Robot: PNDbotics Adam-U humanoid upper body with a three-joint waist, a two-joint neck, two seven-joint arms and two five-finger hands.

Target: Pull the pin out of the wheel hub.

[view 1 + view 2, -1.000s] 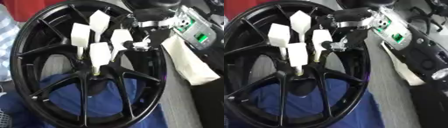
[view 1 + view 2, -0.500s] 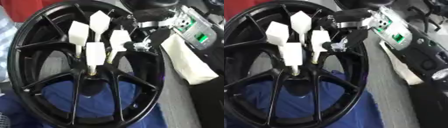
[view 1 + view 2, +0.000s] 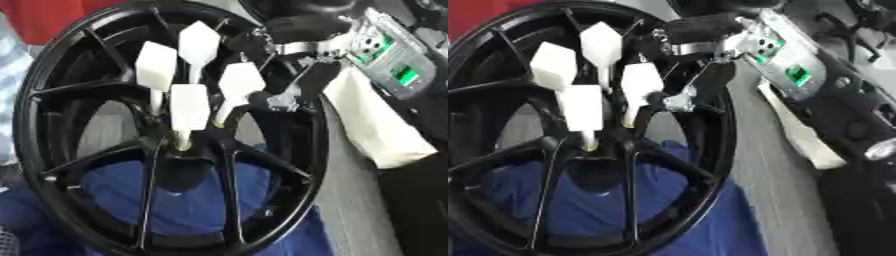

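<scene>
Wheel: I see the glossy black spoked wheel hub (image 3: 131, 150) lying on blue cloth (image 3: 114, 200).
Pins: four white paddle-headed plastic pins (image 3: 190, 107) stand in its centre.
Right hand: my black-and-silver right hand (image 3: 289, 92) touches the rightmost pin; grip unclear.
Obstruction: white cloth (image 3: 381, 132) alongside.

Pins (image 3: 190, 106) in wheel hub (image 3: 188, 150)

Black wheel hub (image 3: 52, 100) (white pins (image 3: 190, 107))

4 pins (image 3: 190, 106) crowd hub (image 3: 184, 150); spoke gaps (image 3: 105, 125) open.
</scene>
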